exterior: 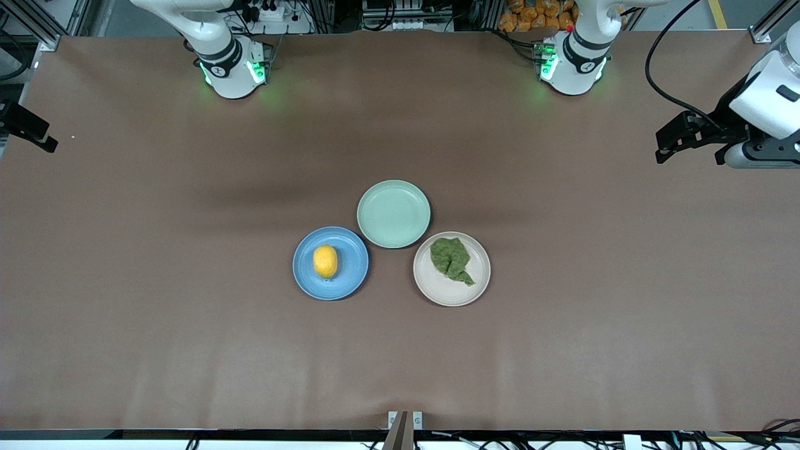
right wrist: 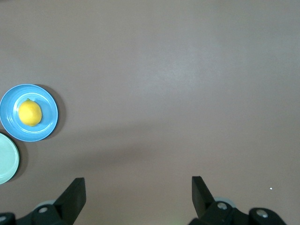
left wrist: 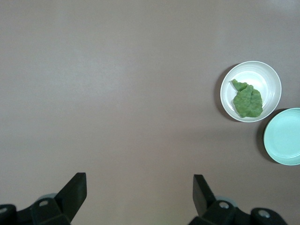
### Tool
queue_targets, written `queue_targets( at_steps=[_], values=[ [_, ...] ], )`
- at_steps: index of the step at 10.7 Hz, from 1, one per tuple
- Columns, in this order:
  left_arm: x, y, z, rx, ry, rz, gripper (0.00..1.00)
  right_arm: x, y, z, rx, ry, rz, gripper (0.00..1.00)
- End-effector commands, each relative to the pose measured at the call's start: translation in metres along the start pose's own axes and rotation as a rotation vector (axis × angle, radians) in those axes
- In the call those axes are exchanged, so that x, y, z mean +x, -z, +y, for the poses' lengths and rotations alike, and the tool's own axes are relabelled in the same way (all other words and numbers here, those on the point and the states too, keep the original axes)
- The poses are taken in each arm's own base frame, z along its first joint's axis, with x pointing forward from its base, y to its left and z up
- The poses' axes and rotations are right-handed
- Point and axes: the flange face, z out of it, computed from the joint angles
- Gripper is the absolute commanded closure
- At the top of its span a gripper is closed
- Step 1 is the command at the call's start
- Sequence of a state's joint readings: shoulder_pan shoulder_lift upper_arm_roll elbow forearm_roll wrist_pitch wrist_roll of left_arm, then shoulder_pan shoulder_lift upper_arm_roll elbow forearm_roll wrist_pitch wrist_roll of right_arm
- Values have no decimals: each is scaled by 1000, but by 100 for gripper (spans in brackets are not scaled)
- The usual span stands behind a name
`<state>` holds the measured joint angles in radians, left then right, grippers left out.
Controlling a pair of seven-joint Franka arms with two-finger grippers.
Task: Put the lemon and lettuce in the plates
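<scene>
The yellow lemon (exterior: 325, 261) lies in the blue plate (exterior: 353, 278). The dark green lettuce (exterior: 451, 259) lies in the beige-white plate (exterior: 437, 290). My left gripper (exterior: 672, 140) is open and empty, high over the left arm's end of the table. Its wrist view shows the wide-apart gripper (left wrist: 139, 187), the lettuce (left wrist: 247, 101) and the beige-white plate (left wrist: 262, 77). My right gripper (exterior: 31, 131) is open and empty over the right arm's end of the table. Its wrist view shows the open gripper (right wrist: 138, 190), the lemon (right wrist: 30, 113) and the blue plate (right wrist: 47, 124).
A pale mint-green plate (exterior: 394, 214) stands empty, close to both other plates and farther from the front camera. It also shows in the left wrist view (left wrist: 283, 136) and the right wrist view (right wrist: 5, 159). Brown table surface (exterior: 187, 312) surrounds the plates.
</scene>
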<state>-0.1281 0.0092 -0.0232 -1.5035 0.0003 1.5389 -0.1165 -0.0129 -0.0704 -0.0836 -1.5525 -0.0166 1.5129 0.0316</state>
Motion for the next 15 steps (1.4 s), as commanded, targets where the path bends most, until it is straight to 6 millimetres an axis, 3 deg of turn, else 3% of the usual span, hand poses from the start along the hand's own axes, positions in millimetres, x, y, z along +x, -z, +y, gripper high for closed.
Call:
queue_targets(
  at_steps=[1,15],
  values=[
    [0,4,0,21,-6,-4,0,5,5,-6,3,1,12,0],
    [0,3,0,22,-6,-5,0,9,1,-12,-2,10,-1,0]
  ],
)
